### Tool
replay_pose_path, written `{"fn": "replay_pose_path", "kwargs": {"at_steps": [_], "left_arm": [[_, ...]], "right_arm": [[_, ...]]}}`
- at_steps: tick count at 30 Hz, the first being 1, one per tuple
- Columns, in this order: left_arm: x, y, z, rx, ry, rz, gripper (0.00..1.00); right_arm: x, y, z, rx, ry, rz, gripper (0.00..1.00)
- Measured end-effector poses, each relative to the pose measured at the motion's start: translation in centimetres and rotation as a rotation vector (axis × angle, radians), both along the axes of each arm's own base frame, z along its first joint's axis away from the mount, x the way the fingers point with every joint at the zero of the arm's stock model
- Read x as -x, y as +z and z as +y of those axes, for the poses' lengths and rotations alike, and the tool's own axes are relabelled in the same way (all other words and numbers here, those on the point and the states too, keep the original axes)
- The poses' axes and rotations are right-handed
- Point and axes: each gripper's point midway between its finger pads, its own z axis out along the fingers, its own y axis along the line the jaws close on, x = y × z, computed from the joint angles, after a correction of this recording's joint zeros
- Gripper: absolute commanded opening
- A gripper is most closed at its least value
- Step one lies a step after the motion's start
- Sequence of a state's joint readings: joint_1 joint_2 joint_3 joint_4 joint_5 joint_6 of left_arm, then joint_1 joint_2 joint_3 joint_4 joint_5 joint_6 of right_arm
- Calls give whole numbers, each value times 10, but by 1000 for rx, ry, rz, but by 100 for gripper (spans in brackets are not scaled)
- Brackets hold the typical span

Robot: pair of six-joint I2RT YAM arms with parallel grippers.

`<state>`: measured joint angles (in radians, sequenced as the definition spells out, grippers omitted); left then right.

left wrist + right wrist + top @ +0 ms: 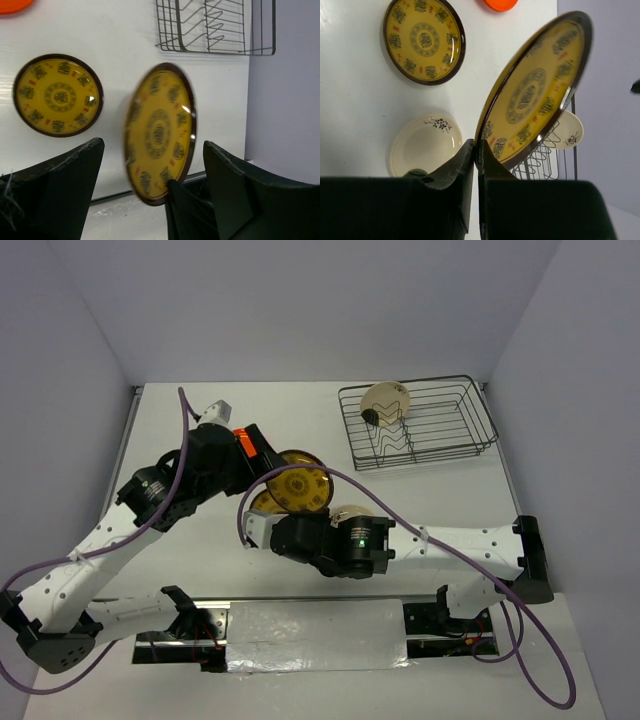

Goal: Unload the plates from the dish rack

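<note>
My right gripper is shut on the rim of a dark brown plate with yellow-gold pattern and holds it tilted on edge above the table; it also shows in the top view. My left gripper is open, its jaws standing either side of that held plate without touching it. A second patterned plate lies flat on the table. An orange plate and a cream plate also lie on the table. Another cream plate stands in the dish rack.
The rack stands at the back right, close to the right wall. The left arm and right arm meet at mid-table over the plates. A plastic-covered strip lies along the near edge.
</note>
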<state>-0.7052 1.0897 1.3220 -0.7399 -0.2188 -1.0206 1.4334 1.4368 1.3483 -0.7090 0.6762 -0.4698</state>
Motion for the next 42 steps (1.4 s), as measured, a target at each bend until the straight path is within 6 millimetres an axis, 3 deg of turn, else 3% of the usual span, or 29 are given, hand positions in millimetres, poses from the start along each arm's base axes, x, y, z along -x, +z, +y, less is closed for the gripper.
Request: {"fn": "replay_pose_path", "kwargs": {"at_steps": [8,13,16,17,20,21,23,24,26,29,33,37,39,42], "left_arm": [[3,4,18,-38,40,-30,95],[2,1,19,-50,42,-30,79],[2,-10,18,-62,40,-16,56],[1,-13,18,-68,39,-10,36],[-2,-20,15,-88,32,-4,0],[-3,-22,15,-97,28,-2,0],[-7,-25,16,-100,39,-8,0],[-9,-28,17,-104,48,-12,0],[-15,-41,24,-121,77,-7,0],[-33,-71,51,-154,162,30,0],[-61,-115,90,-177,279,77,2],[-72,-152,88,-174,251,125,1],[-76,-166,84,-166,235,139,1],[-76,-182,80,-154,217,157,10]], "right_arm": [[0,2,-2,9,-9,-17,0],[4,7,1,-11,5,-24,0],[13,16,6,-42,39,-34,0],[16,18,8,-52,50,-37,0],[21,21,14,-76,65,-40,2],[19,21,13,-76,55,-49,10],[16,17,12,-93,40,-54,92],[14,15,13,-106,31,-59,100],[9,9,12,-139,12,-60,100],[-3,2,2,-244,-58,-13,100],[-43,26,-35,-546,-261,81,100],[-77,71,-90,-925,-444,136,100],[-77,85,-106,-1044,-462,152,100],[-72,90,-114,-1120,-461,191,100]]}}
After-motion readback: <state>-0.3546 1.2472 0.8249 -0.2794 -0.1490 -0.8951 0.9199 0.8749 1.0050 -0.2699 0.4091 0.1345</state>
